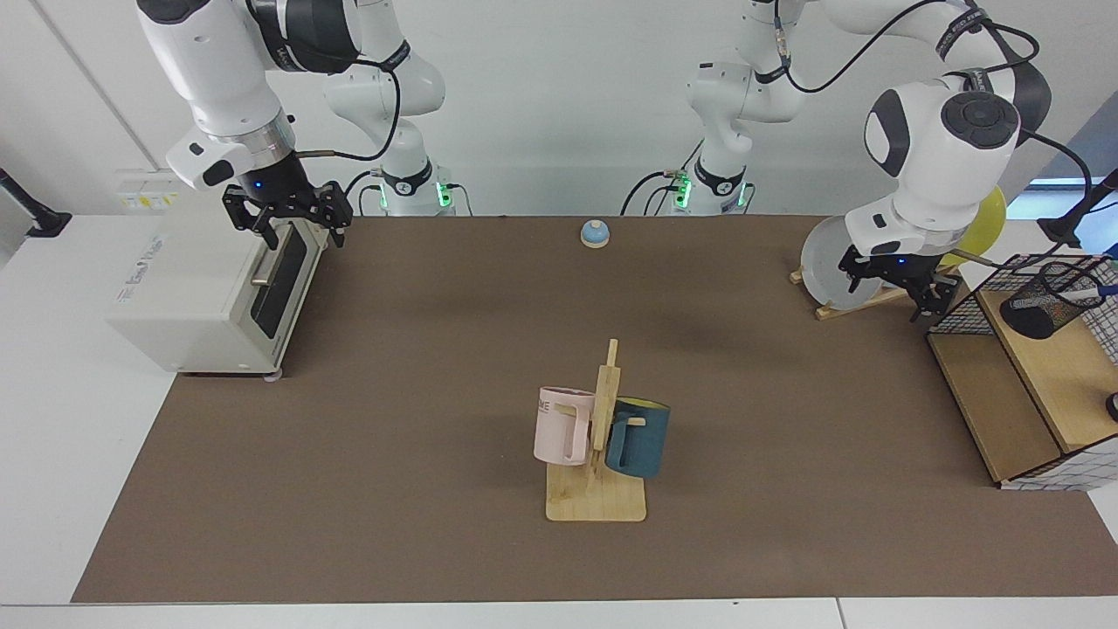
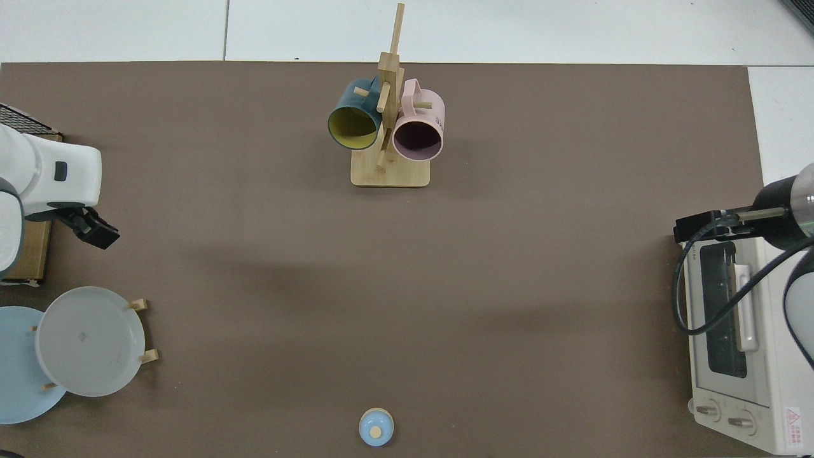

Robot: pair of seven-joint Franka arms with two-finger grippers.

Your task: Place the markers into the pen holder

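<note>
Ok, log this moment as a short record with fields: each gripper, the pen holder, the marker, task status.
left gripper: open, empty, hangs over the mat beside the wire basket, in front of the grey plate
right gripper: open, waits above the toaster oven
pen holder: on the basket's wooden shelf, leaning
marker: sticks out of the pen holder's mouth
task status: marker appears to be in the holder
</note>
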